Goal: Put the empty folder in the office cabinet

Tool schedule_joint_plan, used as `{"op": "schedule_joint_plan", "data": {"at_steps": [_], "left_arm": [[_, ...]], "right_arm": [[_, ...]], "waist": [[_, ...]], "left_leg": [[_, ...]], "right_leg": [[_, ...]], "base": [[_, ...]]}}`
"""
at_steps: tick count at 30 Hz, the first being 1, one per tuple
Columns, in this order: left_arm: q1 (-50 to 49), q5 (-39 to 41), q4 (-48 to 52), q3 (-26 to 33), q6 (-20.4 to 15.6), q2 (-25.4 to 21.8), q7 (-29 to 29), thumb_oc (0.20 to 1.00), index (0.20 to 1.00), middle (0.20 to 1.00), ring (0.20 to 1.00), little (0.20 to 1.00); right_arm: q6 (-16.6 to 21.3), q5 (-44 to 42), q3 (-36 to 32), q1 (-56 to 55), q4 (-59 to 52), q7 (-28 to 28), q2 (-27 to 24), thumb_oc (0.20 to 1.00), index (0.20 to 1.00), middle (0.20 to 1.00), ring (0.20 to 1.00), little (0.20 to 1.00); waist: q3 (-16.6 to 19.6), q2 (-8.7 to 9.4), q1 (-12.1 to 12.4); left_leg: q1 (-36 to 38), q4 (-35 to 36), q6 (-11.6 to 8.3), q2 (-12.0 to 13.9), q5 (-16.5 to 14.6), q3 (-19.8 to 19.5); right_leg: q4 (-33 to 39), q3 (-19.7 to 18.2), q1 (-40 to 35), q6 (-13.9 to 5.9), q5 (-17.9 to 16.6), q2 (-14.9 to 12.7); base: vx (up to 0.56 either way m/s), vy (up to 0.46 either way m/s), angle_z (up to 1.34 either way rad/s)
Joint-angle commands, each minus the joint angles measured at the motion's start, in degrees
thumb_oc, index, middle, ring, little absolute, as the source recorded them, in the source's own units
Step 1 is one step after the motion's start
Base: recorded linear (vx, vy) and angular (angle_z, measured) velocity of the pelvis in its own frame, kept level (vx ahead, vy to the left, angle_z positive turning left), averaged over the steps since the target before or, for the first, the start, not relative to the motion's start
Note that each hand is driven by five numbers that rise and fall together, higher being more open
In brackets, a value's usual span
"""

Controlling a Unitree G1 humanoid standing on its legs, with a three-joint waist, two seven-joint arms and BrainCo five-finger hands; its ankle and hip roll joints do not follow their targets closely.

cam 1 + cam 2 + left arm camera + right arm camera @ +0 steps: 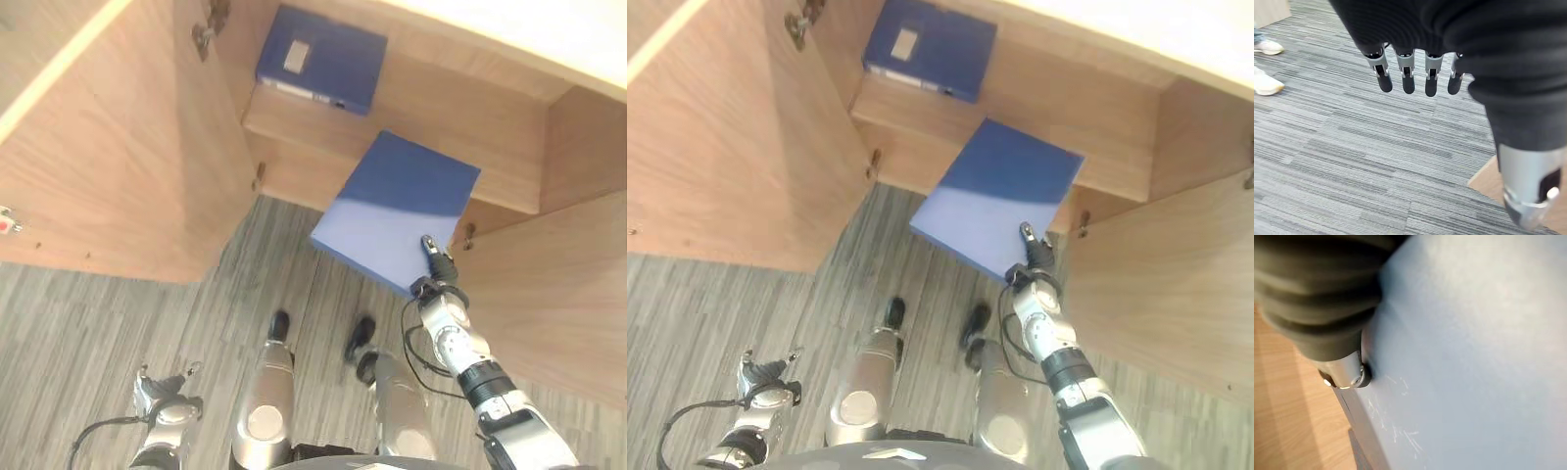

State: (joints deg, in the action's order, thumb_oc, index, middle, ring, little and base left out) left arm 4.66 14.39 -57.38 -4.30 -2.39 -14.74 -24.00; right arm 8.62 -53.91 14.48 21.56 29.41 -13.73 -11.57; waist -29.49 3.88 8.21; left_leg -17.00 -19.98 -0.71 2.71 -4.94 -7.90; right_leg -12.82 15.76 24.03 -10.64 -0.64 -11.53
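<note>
Right hand pinches the blue folder at its near corner, thumb on top; the far edge sits at the lower cabinet shelf. Looks light, stiff, slick-faced; a corner hold may let it pivot, mid-edge is safer. Second folder at 11 o'clock, open doors flanking. Left hand idle by the floor, fingers straight.

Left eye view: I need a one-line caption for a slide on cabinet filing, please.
Right hand holds a blue folder partway into the open wooden cabinet, below another blue folder.
</note>
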Motion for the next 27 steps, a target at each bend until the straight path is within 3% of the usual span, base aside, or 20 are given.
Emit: {"op": "schedule_joint_plan", "data": {"at_steps": [1, 4, 8, 15, 20, 27], "left_arm": [[-5.61, -1.92, 0.56, -1.73, -0.32, -4.0, -0.24, 1.0, 1.0, 1.0, 1.0, 1.0], [-4.97, -2.17, -0.25, -2.56, 0.0, -3.62, -0.02, 1.0, 1.0, 1.0, 1.0, 1.0], [-4.85, -0.46, -0.31, -2.47, -0.09, -3.66, 0.29, 1.0, 1.0, 1.0, 1.0, 1.0], [-3.36, -1.34, -1.54, -5.24, 0.02, -2.44, 0.32, 1.0, 1.0, 1.0, 1.0, 1.0], [-1.39, -1.67, -3.1, -6.42, -0.23, -1.97, 0.14, 1.0, 1.0, 1.0, 1.0, 1.0], [1.21, -1.51, -4.35, -8.23, -0.78, -1.74, -1.0, 1.0, 1.0, 1.0, 1.0, 1.0]], "right_arm": [[3.35, -2.56, -1.01, 0.56, -3.95, 0.63, 0.58, 0.2, 0.2, 0.2, 0.2, 0.2], [3.51, -3.14, -1.81, 0.03, -3.85, 0.18, -0.17, 0.2, 0.2, 0.2, 0.2, 0.2], [4.12, -3.65, -2.87, 1.33, -2.38, -1.03, 0.09, 0.2, 0.2, 0.2, 0.2, 0.2], [6.61, -3.33, -5.2, 8.74, -1.21, -3.23, -3.37, 0.2, 0.2, 0.2, 0.2, 0.2], [8.55, -2.87, -6.82, 14.77, 0.82, -4.69, -6.26, 0.2, 0.2, 0.2, 0.2, 0.2], [12.07, -4.18, -9.61, 23.45, 6.39, -8.6, -6.46, 0.2, 0.2, 0.2, 0.2, 0.2]], "waist": [[1.55, 4.83, 0.41], [1.94, 5.66, 0.1], [2.46, 6.23, -0.36], [1.54, 6.45, -0.22], [1.06, 5.95, -0.63], [0.69, 4.76, -0.35]], "left_leg": [[3.08, -4.34, -1.28, -2.38, -10.14, 4.2], [2.97, -4.63, -1.83, -3.43, -11.52, 2.22], [2.5, -2.45, -2.56, -2.41, -10.79, 1.66], [3.39, 11.54, -4.65, 0.99, -4.61, 0.39], [3.21, 16.58, -5.04, 2.04, -1.94, 0.41], [2.55, 20.35, -5.05, 2.67, 0.45, 0.0]], "right_leg": [[12.48, 0.1, 1.72, -1.38, -11.71, -3.76], [13.37, -2.16, 1.55, -1.45, -12.76, -3.45], [13.5, -0.62, 1.49, -1.09, -13.77, -3.04], [14.56, 2.38, 4.42, -0.29, -13.44, -1.02], [14.86, 2.07, 6.51, -0.21, -13.39, -0.25], [15.38, 2.06, 8.13, -0.25, -13.8, -0.03]], "base": [[0.17, -0.089, 0.56], [0.21, -0.152, 0.79], [0.14, -0.174, 0.62], [0.08, -0.121, 0.08], [0.01, -0.018, -0.11], [0.0, -0.005, -0.05]]}}
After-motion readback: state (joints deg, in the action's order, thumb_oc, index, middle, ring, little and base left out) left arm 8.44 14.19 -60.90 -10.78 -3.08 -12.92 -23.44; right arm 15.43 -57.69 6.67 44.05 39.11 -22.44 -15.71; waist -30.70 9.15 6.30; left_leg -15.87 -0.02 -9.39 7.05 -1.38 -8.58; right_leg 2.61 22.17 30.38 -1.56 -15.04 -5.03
